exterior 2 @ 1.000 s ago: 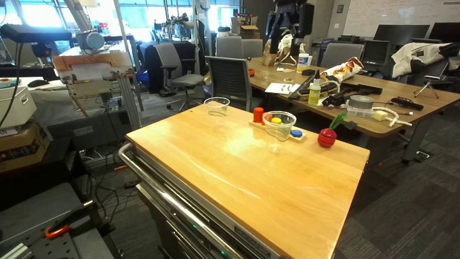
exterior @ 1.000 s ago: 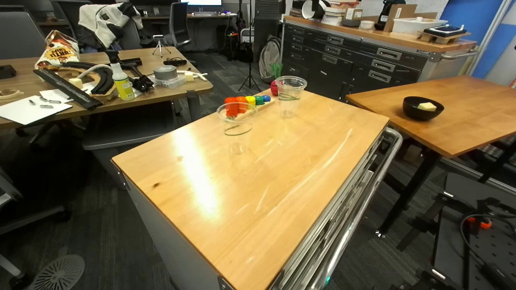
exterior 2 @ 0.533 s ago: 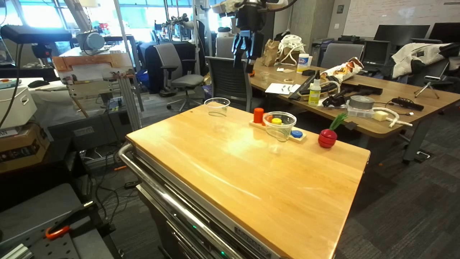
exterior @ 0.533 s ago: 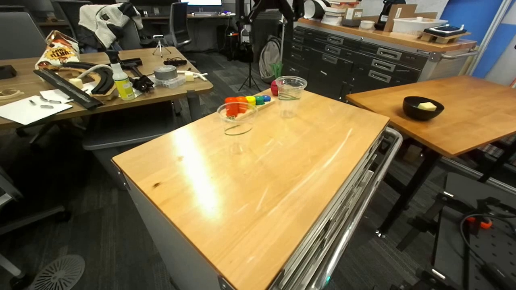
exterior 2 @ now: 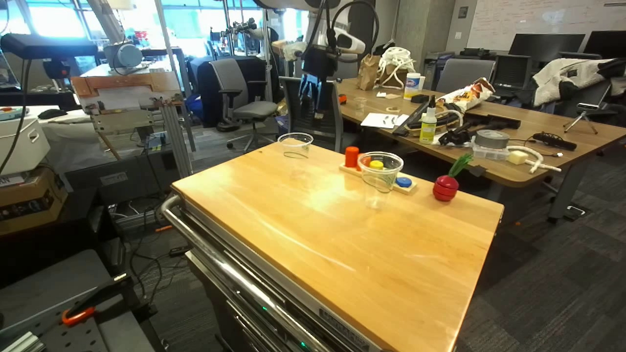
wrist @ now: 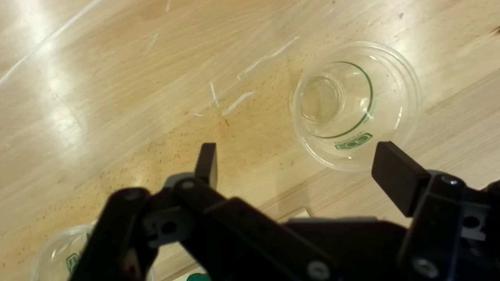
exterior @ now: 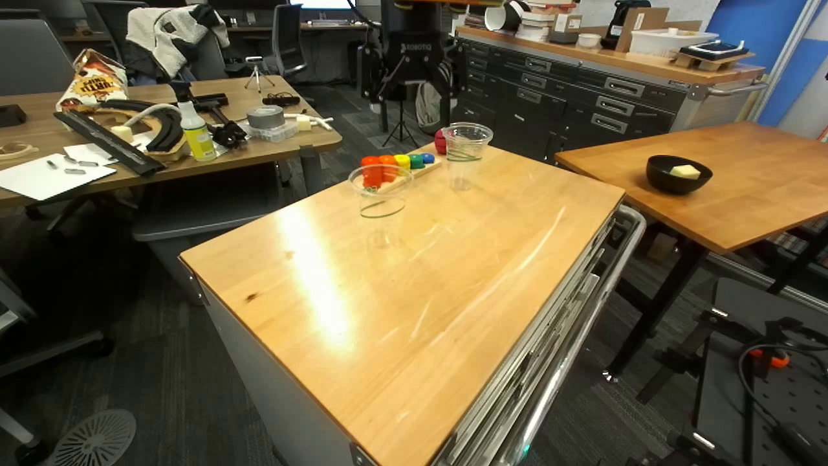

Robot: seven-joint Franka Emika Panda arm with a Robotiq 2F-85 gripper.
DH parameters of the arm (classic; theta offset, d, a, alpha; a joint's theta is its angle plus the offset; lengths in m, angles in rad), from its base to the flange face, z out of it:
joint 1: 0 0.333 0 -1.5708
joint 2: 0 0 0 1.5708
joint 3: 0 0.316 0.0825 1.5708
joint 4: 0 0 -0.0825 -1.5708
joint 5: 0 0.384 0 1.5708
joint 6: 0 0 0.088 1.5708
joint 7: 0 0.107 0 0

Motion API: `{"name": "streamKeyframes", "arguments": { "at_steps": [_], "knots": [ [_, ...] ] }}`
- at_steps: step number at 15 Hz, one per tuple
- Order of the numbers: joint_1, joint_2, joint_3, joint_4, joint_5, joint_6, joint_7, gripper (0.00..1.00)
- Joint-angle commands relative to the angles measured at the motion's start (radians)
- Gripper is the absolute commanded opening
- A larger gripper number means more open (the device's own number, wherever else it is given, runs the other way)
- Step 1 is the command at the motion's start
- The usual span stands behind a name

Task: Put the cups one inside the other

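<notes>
Moved since the earlier frame: end effector (exterior: 414,123), now lower in both exterior views. Unmoved: Cup A (wrist: 355,105) and Cup B (exterior 2: 378,180).

End effector, one: fingers (wrist: 398,177) spread wide, nothing held; above the desk (exterior: 453,310), apparently touching neither cup.

Cup A: clear, tapered, upright on the desk; in the wrist view, between one and two o'clock from the gap between the fingers.

Cup B: alike, upright, near the block rack (exterior 2: 410,188); in the wrist view, toward eight o'clock, partly hidden behind the end effector. Pair not yet nested.

Step in hand, by judgement: approach to a first grasp, Cup A the likelier.

Handling notes: correct toward Cup A's bearing until its mouth sits midway between the fingers, then descend straight. The finger at three o'clock overlaps the rim in the wrist view and could tip the cup if lowered uncorrected. Grip lightly below the rim; thin walls probably flex. For nesting, raise the base clear of Cup B's rim, then lower centred and slowly.
</notes>
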Motion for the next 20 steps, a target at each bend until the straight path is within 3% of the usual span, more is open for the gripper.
{"name": "streamKeyframes", "arguments": {
  "at_steps": [1, 8, 9, 10, 18, 20],
  "knots": [
    [0.003, -0.016, 0.000, -0.106, 0.023, 0.084, 0.013, 1.00],
    [0.006, 0.020, 0.015, -0.153, 0.061, 0.150, 0.004, 1.00],
    [0.006, 0.025, 0.017, -0.147, 0.066, 0.159, 0.001, 0.75],
    [0.004, 0.027, 0.020, -0.145, 0.074, 0.164, -0.001, 0.74],
    [0.007, 0.033, 0.016, -0.134, 0.103, 0.178, 0.043, 0.11],
    [0.006, 0.033, 0.017, -0.132, 0.104, 0.177, 0.055, 0.01]
  ]
}}
